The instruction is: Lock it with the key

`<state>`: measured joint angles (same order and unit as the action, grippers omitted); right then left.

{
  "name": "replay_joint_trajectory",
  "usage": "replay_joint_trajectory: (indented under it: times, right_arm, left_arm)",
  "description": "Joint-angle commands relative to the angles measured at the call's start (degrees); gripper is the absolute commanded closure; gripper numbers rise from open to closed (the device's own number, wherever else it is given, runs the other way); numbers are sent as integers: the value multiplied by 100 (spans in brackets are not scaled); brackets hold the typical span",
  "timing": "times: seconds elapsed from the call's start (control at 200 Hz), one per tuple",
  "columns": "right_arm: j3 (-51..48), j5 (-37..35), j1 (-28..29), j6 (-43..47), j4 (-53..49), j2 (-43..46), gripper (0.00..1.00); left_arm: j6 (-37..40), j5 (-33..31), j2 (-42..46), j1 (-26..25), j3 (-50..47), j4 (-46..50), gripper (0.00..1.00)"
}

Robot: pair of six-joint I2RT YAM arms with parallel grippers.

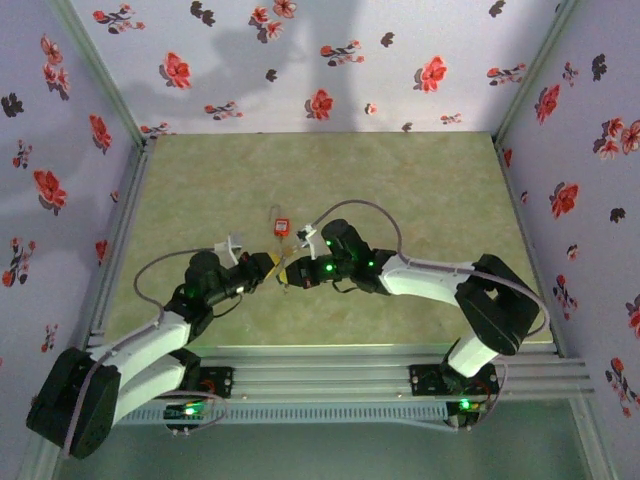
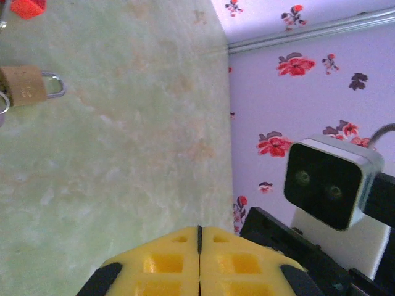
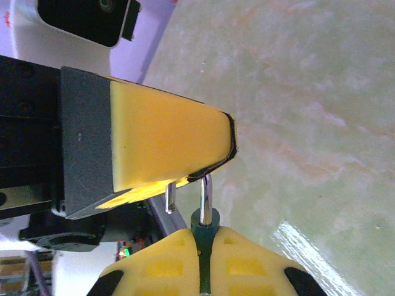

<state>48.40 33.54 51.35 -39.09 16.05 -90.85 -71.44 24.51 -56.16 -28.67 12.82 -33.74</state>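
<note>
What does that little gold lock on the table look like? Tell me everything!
The padlock has a small brass-coloured body, metal by its look, and a silvery curved shackle at one end that seems shut. It lies flat on the pale green table, with nothing holding it. A thin ring shows at its other end, cut off by the picture's edge.

Brass padlock (image 2: 23,86) lying flat on the green surface (image 2: 123,160), its silver shackle (image 2: 54,86) looped out from one end, with a red tag (image 2: 28,6) near it. Closer in, a dark green piece (image 3: 203,223) stands upright under a silver U-shaped loop (image 3: 207,188), pinched in the right gripper (image 3: 202,237) jaws. Key or lock, hard to tell.
</note>
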Motion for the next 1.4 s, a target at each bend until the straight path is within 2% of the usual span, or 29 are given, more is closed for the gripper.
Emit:
replay_joint_trajectory:
  times: [0.0,0.135,0.75,1.1,1.395]
  right_arm:
    - [-212,596,-58,-339,831,165,100]
    - [-402,898,-125,-649,1477,169,100]
    - [-884,1749,-288,-1940,4087,19,100]
    - [-864,1875,-314,-2397,4837,-73,100]
    - [-814,1818,-394,-2568,4995,-79,100]
  left_arm:
    - [123,68,70,1,-157,-647,100]
    - [25,132,171,-4,-348,-1161,100]
    - [147,442,635,-31,-595,-1657,100]
    - [165,480,657,-236,-628,-1905,100]
    - [185,509,706,-464,-642,-2019,100]
